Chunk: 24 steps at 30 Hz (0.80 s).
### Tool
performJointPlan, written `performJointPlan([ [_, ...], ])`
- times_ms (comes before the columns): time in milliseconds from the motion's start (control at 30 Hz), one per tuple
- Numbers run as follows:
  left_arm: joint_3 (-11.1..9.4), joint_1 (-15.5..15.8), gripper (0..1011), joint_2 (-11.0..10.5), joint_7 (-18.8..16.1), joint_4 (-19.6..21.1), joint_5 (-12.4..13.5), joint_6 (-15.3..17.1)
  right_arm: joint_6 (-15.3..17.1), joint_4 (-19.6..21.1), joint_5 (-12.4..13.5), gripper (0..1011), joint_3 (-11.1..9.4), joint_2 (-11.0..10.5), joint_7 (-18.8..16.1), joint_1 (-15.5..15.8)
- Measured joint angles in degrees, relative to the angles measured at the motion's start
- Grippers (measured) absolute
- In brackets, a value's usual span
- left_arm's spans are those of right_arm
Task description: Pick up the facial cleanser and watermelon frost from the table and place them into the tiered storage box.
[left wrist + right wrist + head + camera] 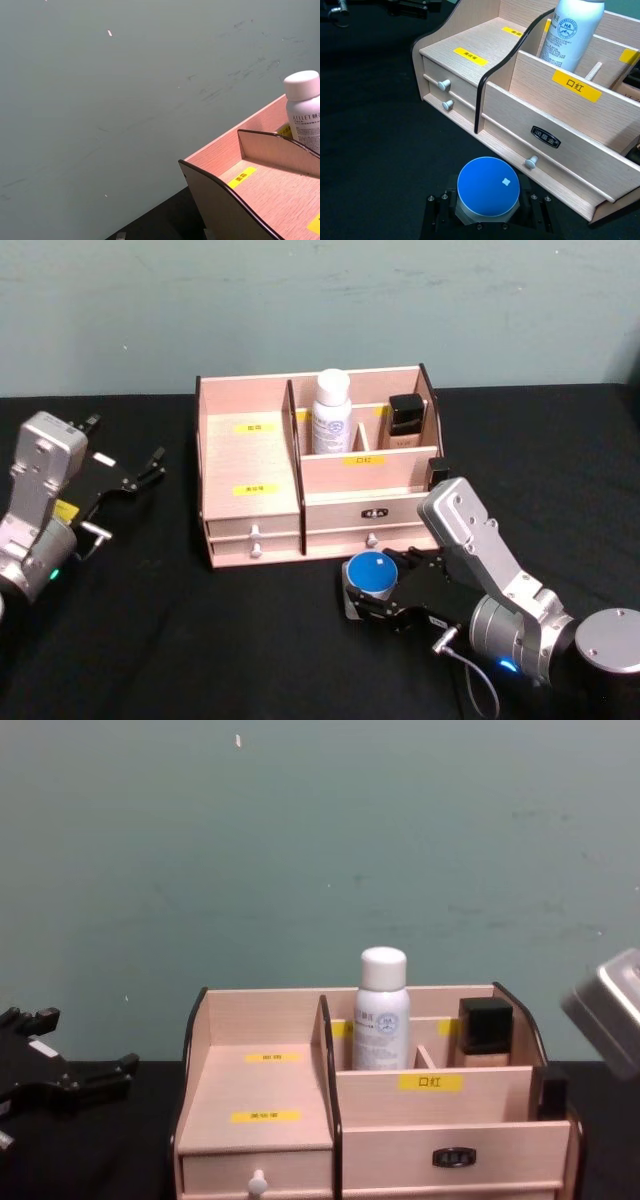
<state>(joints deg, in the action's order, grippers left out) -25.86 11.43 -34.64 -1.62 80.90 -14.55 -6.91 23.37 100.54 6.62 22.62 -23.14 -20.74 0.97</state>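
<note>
Table (160, 640): black, with a teal wall (300, 300) behind.
Box (250, 455): wooden, mid-table, drawers shut.
Bottle (331, 412): white, upright in a rear compartment of the box.
Jar (368, 570): blue-lidded, just in front of the box's right drawer.
Right gripper (375, 590): low at the jar, fingers closed against its sides.
Left gripper (127, 440): left of the box, well apart, fingers spread wide, holding nothing.

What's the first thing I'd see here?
The wooden storage box in the middle of the black table, with a white bottle standing in a back compartment. Just in front, the right gripper clasps a blue-topped jar. The left gripper sits open at the left.
</note>
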Motion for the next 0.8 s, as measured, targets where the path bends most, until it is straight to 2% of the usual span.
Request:
performJointPlan([
  [433, 0.0, 0.0, 1001, 0.0, 0.0, 0.0, 0.0, 0.0, -0.26, 0.25, 0.23, 729, -0.23, -0.19, -0.24, 0.14],
  [800, 0.0, 0.0, 1001, 0.0, 0.0, 0.0, 0.0, 0.0, 0.7, 5.43, 0.93, 729, -0.82, -1.31, -1.03, 0.49],
])
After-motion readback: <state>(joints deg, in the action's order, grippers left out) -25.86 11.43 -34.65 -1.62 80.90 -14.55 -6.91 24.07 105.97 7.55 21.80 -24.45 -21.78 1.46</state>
